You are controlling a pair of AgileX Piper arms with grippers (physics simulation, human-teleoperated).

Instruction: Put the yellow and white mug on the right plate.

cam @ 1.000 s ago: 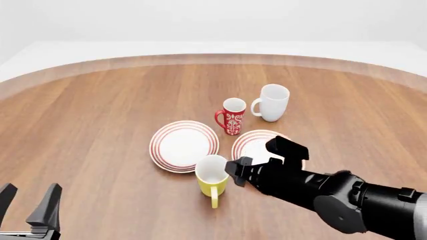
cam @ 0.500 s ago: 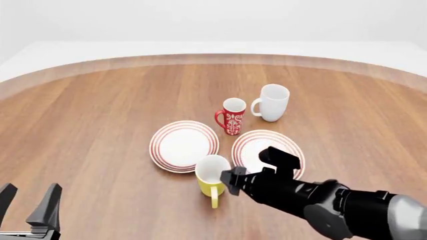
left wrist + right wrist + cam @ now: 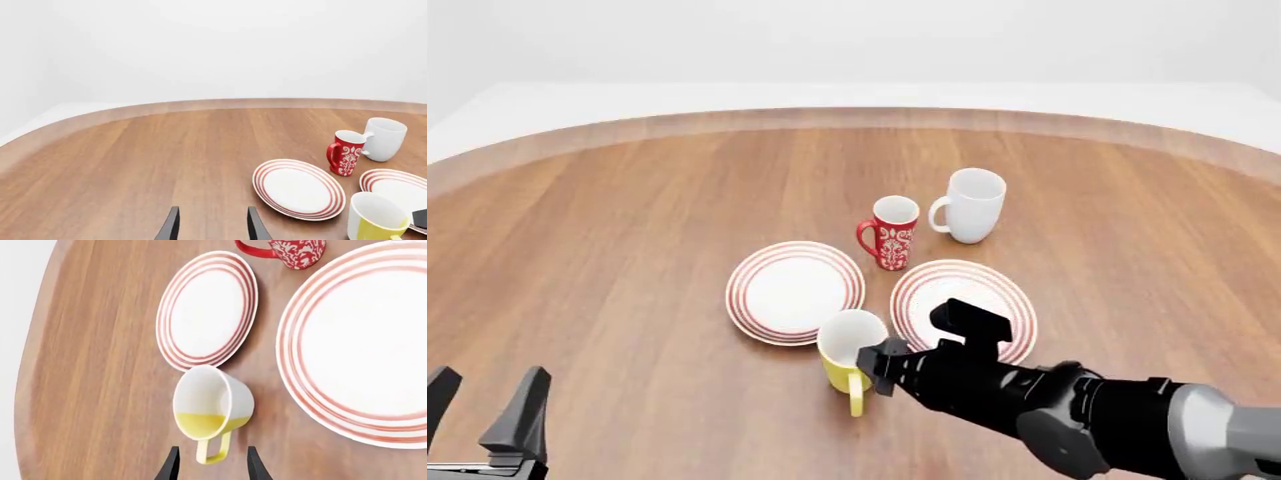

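The yellow and white mug (image 3: 850, 348) stands upright on the table, in front of the gap between the two plates, its handle (image 3: 854, 396) turned toward me. The right plate (image 3: 974, 288) lies just right of it, partly covered by my right arm. My right gripper (image 3: 881, 368) is open and empty, low beside the mug's right side. In the right wrist view its fingers (image 3: 171, 466) straddle the handle (image 3: 213, 452) of the mug (image 3: 212, 405) without touching it. My left gripper (image 3: 487, 420) is open and empty at the near left corner.
The left plate (image 3: 795, 290) lies behind the mug and to its left. A red patterned mug (image 3: 892, 232) and an all-white mug (image 3: 972, 205) stand behind the plates. In the left wrist view the yellow mug (image 3: 377, 220) and both plates sit off to one side.
My right gripper has moved down and toward me, from over the right plate to right beside the yellow mug. The mug and left arm have not moved.
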